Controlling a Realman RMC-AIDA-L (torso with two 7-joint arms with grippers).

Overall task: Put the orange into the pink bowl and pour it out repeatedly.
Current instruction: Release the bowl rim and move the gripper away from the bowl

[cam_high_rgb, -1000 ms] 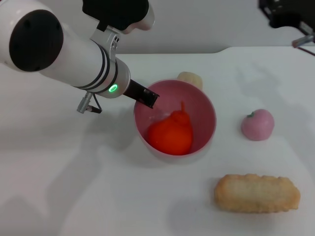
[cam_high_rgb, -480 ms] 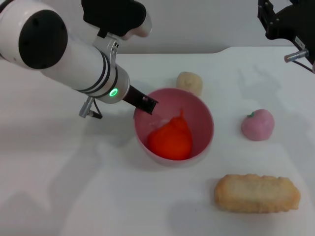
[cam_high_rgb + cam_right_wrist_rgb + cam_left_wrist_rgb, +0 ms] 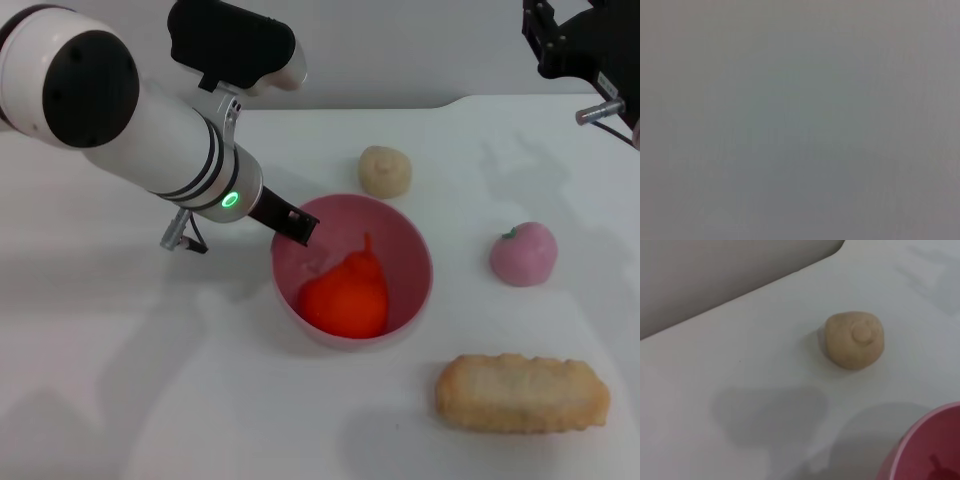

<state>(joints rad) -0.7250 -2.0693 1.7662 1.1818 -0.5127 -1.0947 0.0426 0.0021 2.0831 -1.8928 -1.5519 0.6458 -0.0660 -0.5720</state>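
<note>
The pink bowl (image 3: 421,262) is in the middle of the white table, and the orange (image 3: 345,296) pear lies inside it against the near wall. My left gripper (image 3: 297,226) is shut on the bowl's far-left rim, with one black finger reaching over the edge. In the left wrist view only a piece of the bowl's rim (image 3: 927,445) shows at a corner. My right gripper (image 3: 585,45) is parked high at the far right, away from the bowl. The right wrist view shows only plain grey.
A small beige bun (image 3: 385,170) sits just behind the bowl and also shows in the left wrist view (image 3: 855,340). A pink fruit with a green stem (image 3: 522,253) lies to the right. A long bread piece (image 3: 522,393) lies at the front right.
My left gripper has lowered the bowl with the orange pear toward the table, so the bun behind it is now fully uncovered. The right arm shifted slightly at first.
</note>
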